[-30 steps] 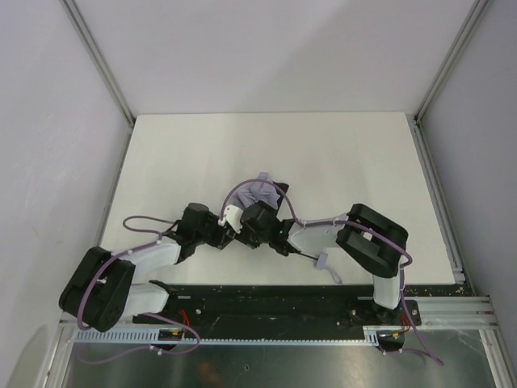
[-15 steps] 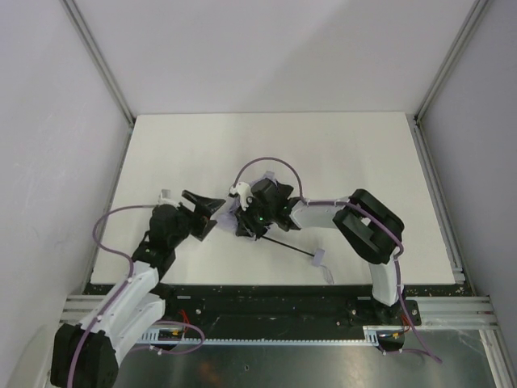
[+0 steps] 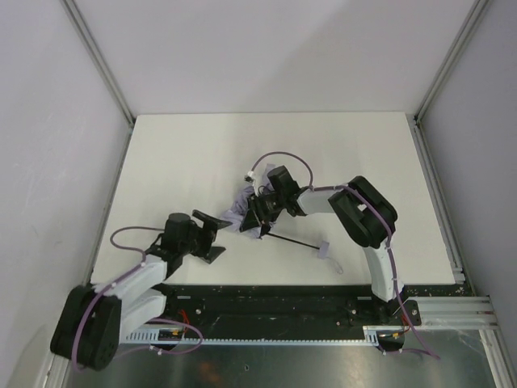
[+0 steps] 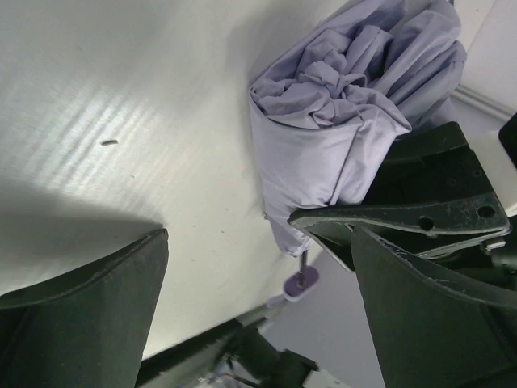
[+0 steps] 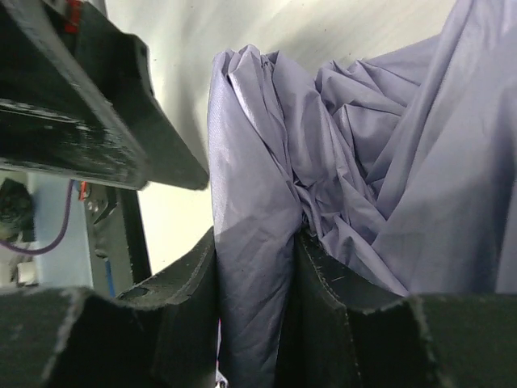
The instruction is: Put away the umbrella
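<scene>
umbrella (image 3: pixel 241 199) sits mid-table (image 3: pixel 178 153), shaft (image 3: pixel 291 242) and handle (image 3: pixel 323 249) trailing toward the near edge. right gripper (image 3: pixel 257 217) is pinching a canopy (image 5: pixel 363 162) fold. left gripper (image 3: pixel 216 236) is wide open, empty, just beside. Fabric looks light, limp, slippery; the stiff shaft is likely the better hold.

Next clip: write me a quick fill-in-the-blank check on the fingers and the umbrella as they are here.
1. The fingers pinching the umbrella's canopy belong to the ____ arm.
2. The left arm's fingers stand ____ and hold nothing.
3. The umbrella's thin shaft is coloured ____.
Missing words: right; open; black.
</scene>
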`<state>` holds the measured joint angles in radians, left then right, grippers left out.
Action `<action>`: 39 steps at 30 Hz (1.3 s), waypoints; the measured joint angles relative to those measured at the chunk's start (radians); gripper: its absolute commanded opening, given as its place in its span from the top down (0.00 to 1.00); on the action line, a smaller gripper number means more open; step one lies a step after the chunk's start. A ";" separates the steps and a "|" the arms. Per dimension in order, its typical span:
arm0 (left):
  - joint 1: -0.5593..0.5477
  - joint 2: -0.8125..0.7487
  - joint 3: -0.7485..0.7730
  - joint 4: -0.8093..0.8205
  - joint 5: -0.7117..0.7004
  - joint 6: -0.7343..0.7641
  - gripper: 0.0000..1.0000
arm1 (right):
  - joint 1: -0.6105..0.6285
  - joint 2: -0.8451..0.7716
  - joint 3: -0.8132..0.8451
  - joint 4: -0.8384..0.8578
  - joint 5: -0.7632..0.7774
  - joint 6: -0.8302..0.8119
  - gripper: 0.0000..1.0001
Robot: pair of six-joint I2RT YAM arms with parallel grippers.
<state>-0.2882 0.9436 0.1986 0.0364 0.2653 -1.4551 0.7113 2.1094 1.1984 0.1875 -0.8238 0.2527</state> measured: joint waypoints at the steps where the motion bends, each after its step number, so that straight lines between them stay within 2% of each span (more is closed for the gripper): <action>1: -0.010 0.034 0.001 0.013 0.000 -0.018 0.01 | -0.007 0.006 0.000 0.007 -0.021 0.007 1.00; 5: -0.055 0.154 0.049 0.072 -0.016 -0.080 0.03 | -0.029 0.029 -0.001 0.039 -0.090 0.039 1.00; 14: -0.158 0.300 0.106 0.150 -0.164 -0.149 0.31 | -0.048 0.056 -0.008 0.098 -0.182 0.090 1.00; 19: -0.191 0.338 0.109 0.196 -0.247 -0.160 0.34 | -0.050 0.058 -0.015 0.122 -0.199 0.111 1.00; 25: -0.219 0.404 0.126 0.259 -0.325 -0.159 0.43 | -0.055 0.058 -0.022 0.149 -0.202 0.142 1.00; 29: -0.225 0.425 0.128 0.287 -0.348 -0.150 0.58 | -0.057 0.059 -0.024 0.166 -0.197 0.163 1.00; 33: -0.233 0.436 0.140 0.294 -0.376 -0.130 0.84 | -0.057 0.059 -0.025 0.178 -0.183 0.180 1.00; 36: -0.233 0.441 0.148 0.296 -0.391 -0.121 0.96 | -0.057 0.059 -0.025 0.182 -0.165 0.195 0.99; 38: -0.233 0.439 0.152 0.294 -0.395 -0.104 0.99 | -0.057 0.058 -0.025 0.180 -0.156 0.199 0.89; 39: -0.233 0.438 0.152 0.294 -0.396 -0.097 0.99 | -0.057 0.057 -0.025 0.178 -0.153 0.199 0.80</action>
<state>-0.5217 1.3819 0.3504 0.3305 -0.1303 -1.5524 0.6540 2.1662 1.1732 0.3653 -0.9764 0.4519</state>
